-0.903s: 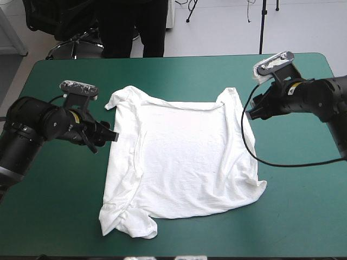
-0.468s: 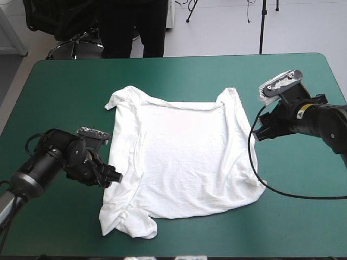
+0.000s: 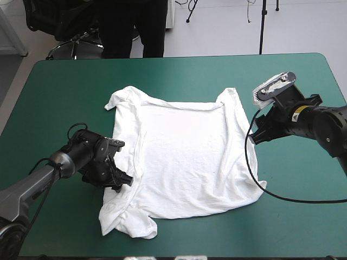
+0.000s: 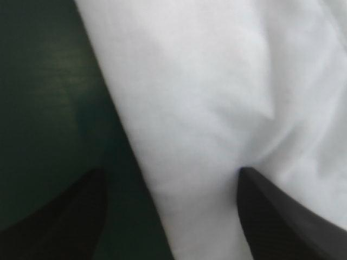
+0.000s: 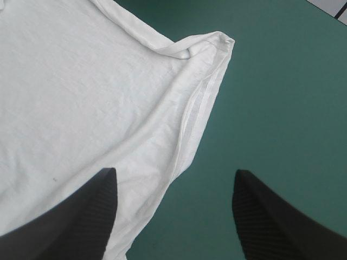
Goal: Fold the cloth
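The left arm (image 3: 89, 160) and right arm (image 3: 320, 116) are cased in rounded black housings; a yellow label (image 3: 296, 109) is borne by the right; the fingers (image 5: 76, 219) are shaped as black fins.

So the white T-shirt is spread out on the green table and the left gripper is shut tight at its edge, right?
Not quite. The left gripper is open, not shut: the left wrist view shows its black fingers apart at the T-shirt's edge.

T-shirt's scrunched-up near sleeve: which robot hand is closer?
Left. The left gripper sits just beyond that sleeve, at the edge of the T-shirt; the right gripper is far across it.
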